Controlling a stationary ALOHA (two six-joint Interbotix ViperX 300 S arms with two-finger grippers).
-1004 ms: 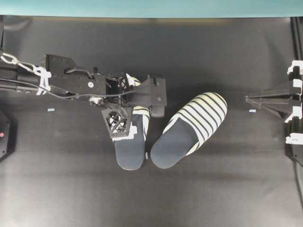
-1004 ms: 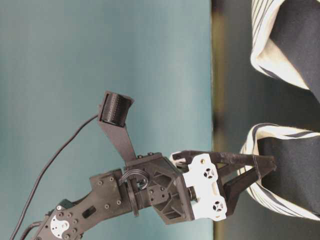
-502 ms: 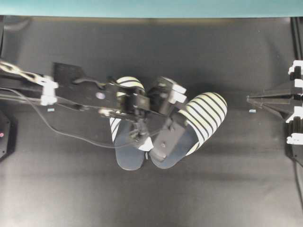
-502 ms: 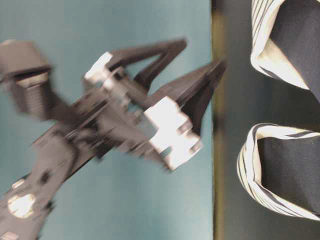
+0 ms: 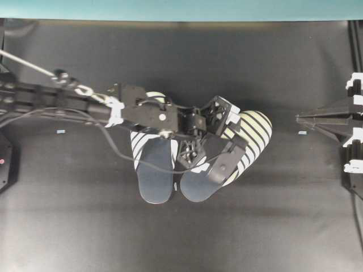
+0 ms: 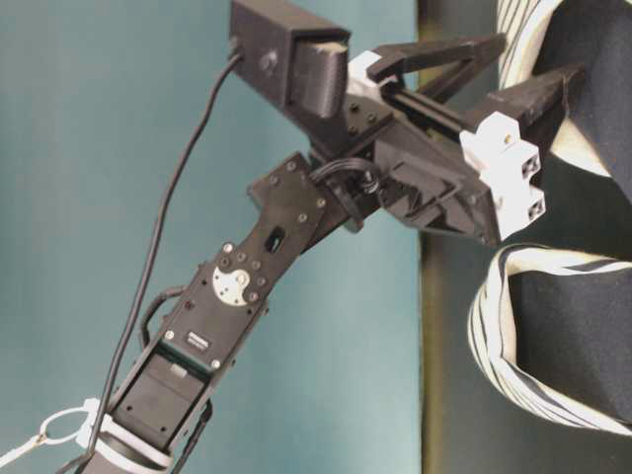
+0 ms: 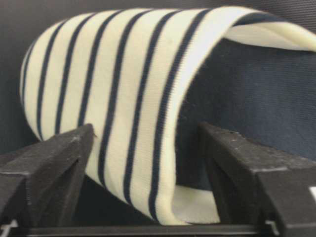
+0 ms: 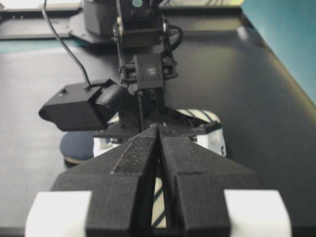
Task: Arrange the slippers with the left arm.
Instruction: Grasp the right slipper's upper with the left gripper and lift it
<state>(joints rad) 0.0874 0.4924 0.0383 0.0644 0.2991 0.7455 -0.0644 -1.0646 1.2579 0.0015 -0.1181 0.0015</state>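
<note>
Two striped slippers with navy insoles lie side by side mid-table: one at the left (image 5: 152, 173), one tilted at the right (image 5: 249, 131). My left gripper (image 5: 207, 135) is over the right slipper's opening. In the left wrist view its jaws stand open, and the gripper (image 7: 145, 127) straddles the edge of that slipper's striped upper (image 7: 118, 94), one finger (image 7: 54, 160) outside and one finger (image 7: 247, 165) over the insole. The table-level view shows the left gripper (image 6: 538, 64) at the upper slipper (image 6: 592, 109), with the other slipper (image 6: 553, 336) below. My right gripper (image 5: 299, 118) is shut and empty, far right.
The black mat (image 5: 181, 238) covers the table and a teal wall (image 5: 181, 8) runs along the back. Small pale tape marks lie at the left (image 5: 60, 131) and right (image 5: 302, 132). The left arm's cable (image 5: 113, 150) hangs across the left slipper.
My left gripper has left the left slipper's upper, lifted, swung right and come down open over the right slipper's opening. The right arm has not moved.
</note>
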